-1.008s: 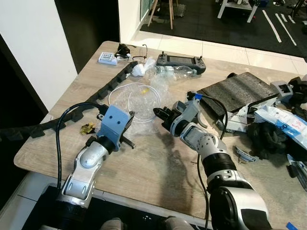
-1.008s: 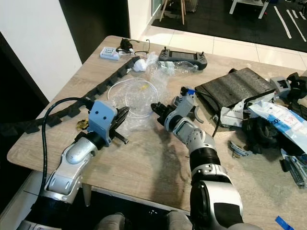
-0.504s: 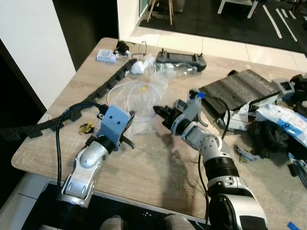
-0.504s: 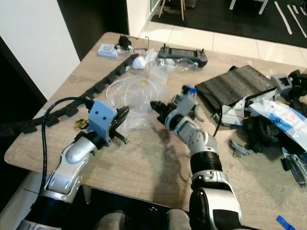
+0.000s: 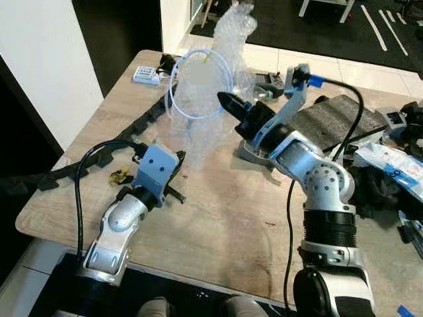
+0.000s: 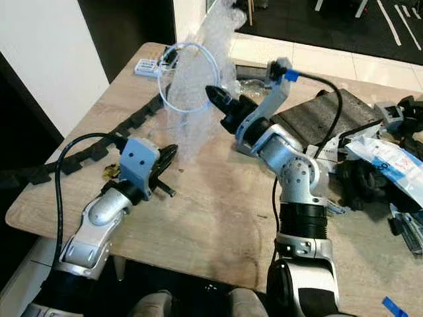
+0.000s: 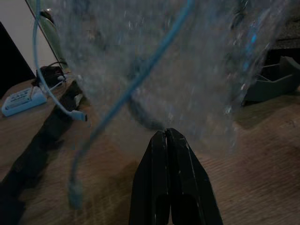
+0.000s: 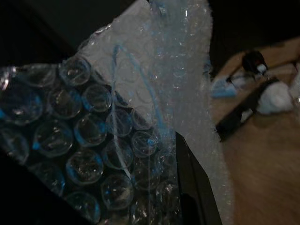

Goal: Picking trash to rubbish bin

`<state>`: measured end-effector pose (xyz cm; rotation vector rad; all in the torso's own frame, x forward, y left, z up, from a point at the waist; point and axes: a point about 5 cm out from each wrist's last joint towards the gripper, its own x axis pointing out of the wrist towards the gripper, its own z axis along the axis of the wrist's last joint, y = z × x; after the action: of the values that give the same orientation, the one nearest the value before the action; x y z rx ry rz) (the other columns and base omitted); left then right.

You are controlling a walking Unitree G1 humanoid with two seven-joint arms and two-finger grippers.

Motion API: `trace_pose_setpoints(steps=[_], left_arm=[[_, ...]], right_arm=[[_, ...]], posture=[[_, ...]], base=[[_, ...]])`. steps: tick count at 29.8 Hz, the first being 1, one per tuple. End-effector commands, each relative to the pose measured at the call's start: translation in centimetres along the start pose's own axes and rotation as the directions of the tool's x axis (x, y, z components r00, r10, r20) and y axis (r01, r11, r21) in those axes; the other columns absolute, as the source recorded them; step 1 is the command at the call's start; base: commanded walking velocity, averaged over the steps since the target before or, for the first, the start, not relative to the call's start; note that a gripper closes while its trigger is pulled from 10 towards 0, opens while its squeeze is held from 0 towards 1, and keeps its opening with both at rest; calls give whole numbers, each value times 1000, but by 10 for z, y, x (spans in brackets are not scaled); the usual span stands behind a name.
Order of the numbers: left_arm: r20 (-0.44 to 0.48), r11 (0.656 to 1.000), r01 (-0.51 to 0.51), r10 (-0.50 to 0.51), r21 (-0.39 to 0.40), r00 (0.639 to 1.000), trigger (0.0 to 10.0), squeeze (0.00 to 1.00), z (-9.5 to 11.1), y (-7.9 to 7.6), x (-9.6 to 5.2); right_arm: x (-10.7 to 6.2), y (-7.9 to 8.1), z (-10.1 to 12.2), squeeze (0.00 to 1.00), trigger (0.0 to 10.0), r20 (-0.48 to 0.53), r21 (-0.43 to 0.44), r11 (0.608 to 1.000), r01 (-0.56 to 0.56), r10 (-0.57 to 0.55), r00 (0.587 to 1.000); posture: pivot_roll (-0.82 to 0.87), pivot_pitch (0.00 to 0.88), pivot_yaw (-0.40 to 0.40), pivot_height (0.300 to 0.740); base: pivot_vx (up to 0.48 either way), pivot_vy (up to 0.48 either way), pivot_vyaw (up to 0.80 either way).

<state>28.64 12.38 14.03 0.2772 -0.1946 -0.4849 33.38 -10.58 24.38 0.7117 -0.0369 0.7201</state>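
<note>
Wooden table point(image 5: 218, 218), bubble wrap point(image 5: 201, 99) (lifted) in right tool point(image 5: 228, 102)

Bare table point(image 5: 225, 224) lies open between the two arms. The hanging bubble wrap point(image 5: 198, 125) curtains the far middle; clutter point(image 5: 383, 165) crowds the right side

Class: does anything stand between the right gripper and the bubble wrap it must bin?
No. The right gripper already grips the clear bubble wrap sheet, lifted above the wooden table, a pale blue cable loop hanging with it.
</note>
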Motion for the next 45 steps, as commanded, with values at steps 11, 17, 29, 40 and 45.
trace_pose_setpoints(steps=[11,17,29,40,45], left_arm=[[19,997,-72,73,-17,997,10000,0,2,10,4],[22,977,-209,210,-35,977,10000,0,4,24,2],[86,935,-336,346,-114,934,10000,0,22,42,4],[97,935,-331,344,-128,934,10000,0,25,38,6],[96,935,-330,343,-127,935,10000,0,26,38,6]], right_arm=[[-7,10,37,0,3608,271,-436,874,212,-97,958],[-8,9,29,0,10000,255,-658,703,270,-129,958],[-13,4,13,0,10000,280,-797,534,282,-86,956],[-13,2,7,0,10000,287,-816,505,280,-67,956],[-13,1,5,0,10000,282,-822,498,275,-64,957]], posture=[[48,25,-37,740],[48,32,-41,740],[48,42,-47,740],[47,50,-49,740],[48,55,-49,740]], base=[[0,0,0],[0,0,0],[0,0,-160],[0,0,-154],[0,0,0]])
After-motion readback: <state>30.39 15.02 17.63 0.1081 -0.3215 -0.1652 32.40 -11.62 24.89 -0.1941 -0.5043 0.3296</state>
